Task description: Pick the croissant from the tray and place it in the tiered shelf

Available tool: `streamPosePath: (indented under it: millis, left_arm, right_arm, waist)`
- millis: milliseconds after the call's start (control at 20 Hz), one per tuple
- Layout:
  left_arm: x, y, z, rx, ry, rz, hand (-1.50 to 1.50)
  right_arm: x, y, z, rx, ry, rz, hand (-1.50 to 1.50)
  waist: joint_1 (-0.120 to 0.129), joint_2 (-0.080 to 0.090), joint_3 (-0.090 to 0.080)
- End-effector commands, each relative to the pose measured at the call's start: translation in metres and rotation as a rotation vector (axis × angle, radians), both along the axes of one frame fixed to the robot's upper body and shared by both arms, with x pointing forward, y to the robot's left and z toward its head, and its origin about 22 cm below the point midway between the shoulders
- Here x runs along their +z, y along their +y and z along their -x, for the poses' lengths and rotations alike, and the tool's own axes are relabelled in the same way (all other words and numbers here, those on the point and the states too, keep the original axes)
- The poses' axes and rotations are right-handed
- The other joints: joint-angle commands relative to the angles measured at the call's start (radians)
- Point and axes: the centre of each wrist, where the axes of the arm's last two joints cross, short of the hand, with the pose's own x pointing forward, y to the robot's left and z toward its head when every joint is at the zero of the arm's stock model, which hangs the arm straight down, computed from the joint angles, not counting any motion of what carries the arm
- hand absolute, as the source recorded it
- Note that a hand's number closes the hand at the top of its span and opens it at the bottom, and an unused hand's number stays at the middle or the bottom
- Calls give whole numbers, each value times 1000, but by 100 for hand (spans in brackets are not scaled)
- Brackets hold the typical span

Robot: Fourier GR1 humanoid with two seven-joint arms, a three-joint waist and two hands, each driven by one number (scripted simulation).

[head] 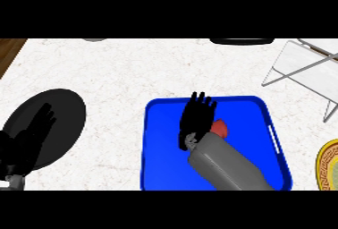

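Nearest, the right forearm comes in at 6 o'clock over the blue tray. The right hand hovers above the tray's middle with its fingers straight and spread, holding nothing. The croissant lies on the tray, hidden under the hand, and it does not look grasped yet. At 8 o'clock the left hand rests open over a black plate. Farther off, at 2 o'clock from the tray and well apart, stands the tiered shelf. By my reading the task has barely begun: grasping, lifting, carrying and placing are all left.
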Motion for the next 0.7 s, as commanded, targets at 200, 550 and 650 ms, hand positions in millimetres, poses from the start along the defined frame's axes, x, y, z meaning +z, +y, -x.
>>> streamPosePath:
  millis: [200, 550, 650]
  left_arm:
    - [5, -1, -3, -15, 18, -13, 0]
    - [5, 20, -5, -7, -6, -6, 0]
    - [12, 5, -3, -24, -18, 7, 0]
  right_arm:
    - [13, -6, -16, -160, 52, 77, -150]
    - [-22, -26, -16, -200, 76, 60, 150]
    - [-29, -28, -10, -183, 74, -6, 150]
  waist:
    - [4, 3, 0]
    - [11, 7, 0]
    - [16, 5, 1]
